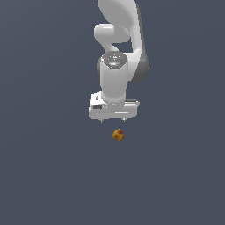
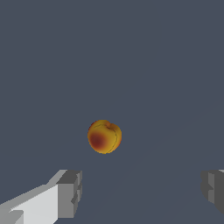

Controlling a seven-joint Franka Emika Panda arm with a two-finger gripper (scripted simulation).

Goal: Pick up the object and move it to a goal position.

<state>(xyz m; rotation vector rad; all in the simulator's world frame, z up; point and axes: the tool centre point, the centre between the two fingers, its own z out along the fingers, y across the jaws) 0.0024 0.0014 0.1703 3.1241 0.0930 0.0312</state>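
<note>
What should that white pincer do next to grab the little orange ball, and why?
Probably shift sideways to line up over the ball, then lower around it. The pincer hangs well above it with fingers spread wide, and the wrist view shows the ball ahead of the gap, untouched.

I am looking at a bare simulated workspace, not a real room: a flat, uniform slate-grey ground [image 1: 44,176] is filling both views with no walls, furniture or horizon showing. The white arm [image 1: 116,79] and the little orange-yellow ball [image 1: 117,135] are rendering with smooth computer shading, and nothing else is marking the place
</note>
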